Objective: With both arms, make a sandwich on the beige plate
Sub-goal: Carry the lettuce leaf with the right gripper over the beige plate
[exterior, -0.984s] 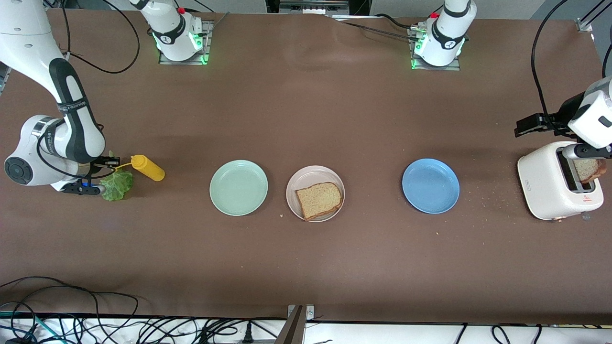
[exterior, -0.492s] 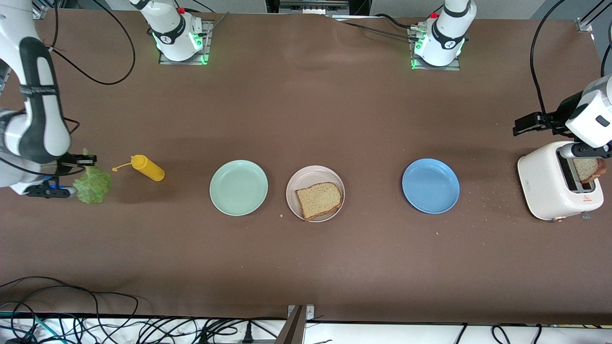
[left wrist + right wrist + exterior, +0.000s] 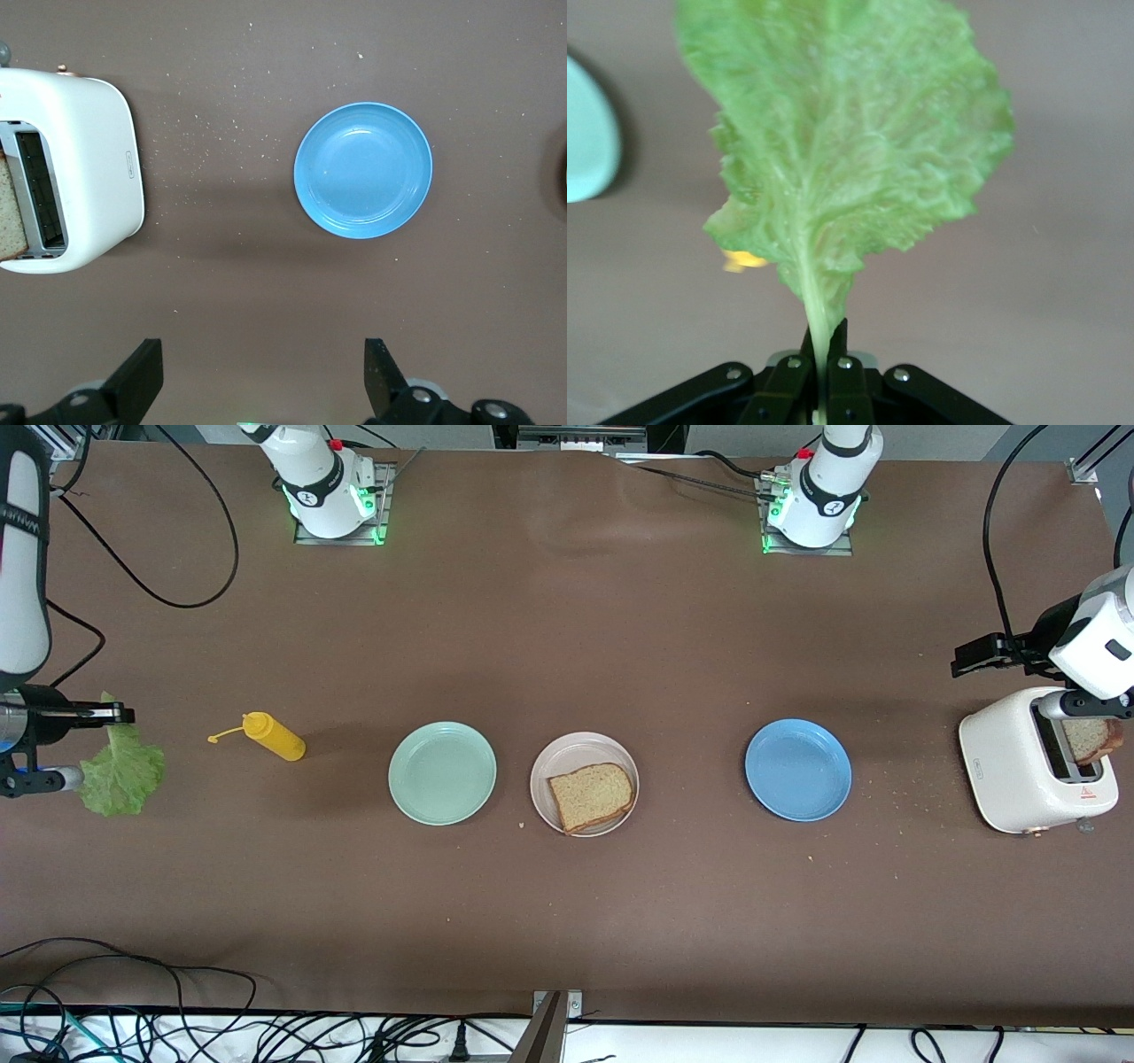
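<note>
Since the earlier frame, the lettuce leaf (image 3: 122,769) has been lifted away from the mustard bottle (image 3: 275,737), pinched at its stem by the clenched right gripper (image 3: 825,354); limp and tearable, it is best held there. One bread slice (image 3: 591,795) lies on the beige plate (image 3: 560,757). The left gripper (image 3: 264,381) hangs spread beside the toaster (image 3: 1010,766).

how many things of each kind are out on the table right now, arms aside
round plates: 3, mint-green, pinkish-beige, blue
brown bread slices: 2, one on the beige plate, one in the toaster
green lettuce leaf: 1
yellow squeeze bottle: 1
white toaster: 1
total: 8

Glossy white toaster (image 3: 1032,760), matt brown tabletop (image 3: 567,638), crinkly lettuce (image 3: 120,771)
</note>
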Robot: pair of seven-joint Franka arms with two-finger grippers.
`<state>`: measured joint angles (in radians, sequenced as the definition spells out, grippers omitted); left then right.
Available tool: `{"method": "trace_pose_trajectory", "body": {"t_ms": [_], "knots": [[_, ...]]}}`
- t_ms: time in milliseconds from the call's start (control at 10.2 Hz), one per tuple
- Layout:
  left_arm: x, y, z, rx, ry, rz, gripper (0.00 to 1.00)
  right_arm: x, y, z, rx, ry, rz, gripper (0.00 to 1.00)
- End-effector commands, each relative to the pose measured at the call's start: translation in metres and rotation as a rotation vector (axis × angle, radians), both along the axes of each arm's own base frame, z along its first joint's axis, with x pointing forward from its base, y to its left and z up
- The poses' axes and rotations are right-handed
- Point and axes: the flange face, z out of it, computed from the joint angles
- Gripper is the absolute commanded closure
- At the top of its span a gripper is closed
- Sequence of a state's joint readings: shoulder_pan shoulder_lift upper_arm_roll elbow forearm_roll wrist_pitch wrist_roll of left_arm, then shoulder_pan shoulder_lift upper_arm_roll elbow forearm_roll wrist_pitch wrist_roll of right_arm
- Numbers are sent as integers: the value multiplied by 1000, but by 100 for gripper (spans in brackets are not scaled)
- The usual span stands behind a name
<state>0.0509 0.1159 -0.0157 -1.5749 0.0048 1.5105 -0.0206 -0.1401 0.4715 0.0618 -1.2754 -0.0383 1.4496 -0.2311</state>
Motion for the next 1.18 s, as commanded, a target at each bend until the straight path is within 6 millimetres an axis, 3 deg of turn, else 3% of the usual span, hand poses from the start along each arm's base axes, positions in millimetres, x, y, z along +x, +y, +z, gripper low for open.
{"method": "trace_pose_trajectory", "body": {"t_ms": [0, 98, 197, 393, 590, 885, 1082], "knots": [[3, 3, 6, 10, 7, 2, 0, 12, 81, 19, 93, -46, 114, 100], [3, 4, 6, 10, 7, 3, 0, 16, 115, 23, 146, -93, 161, 100], [3, 5, 6, 10, 7, 5, 0, 18, 155, 15, 191, -111, 220, 100], [3, 5, 6, 10, 7, 3, 0, 26, 234, -4, 277, -191, 303, 100], [3, 6, 6, 10, 7, 5, 0, 21, 322, -32, 298, -260, 413, 100], [2, 7, 6, 10, 7, 8, 0, 13, 400, -96, 322, -298, 498, 100], [2, 7, 6, 10, 7, 8, 0, -8, 460, -131, 290, -347, 608, 100]]}}
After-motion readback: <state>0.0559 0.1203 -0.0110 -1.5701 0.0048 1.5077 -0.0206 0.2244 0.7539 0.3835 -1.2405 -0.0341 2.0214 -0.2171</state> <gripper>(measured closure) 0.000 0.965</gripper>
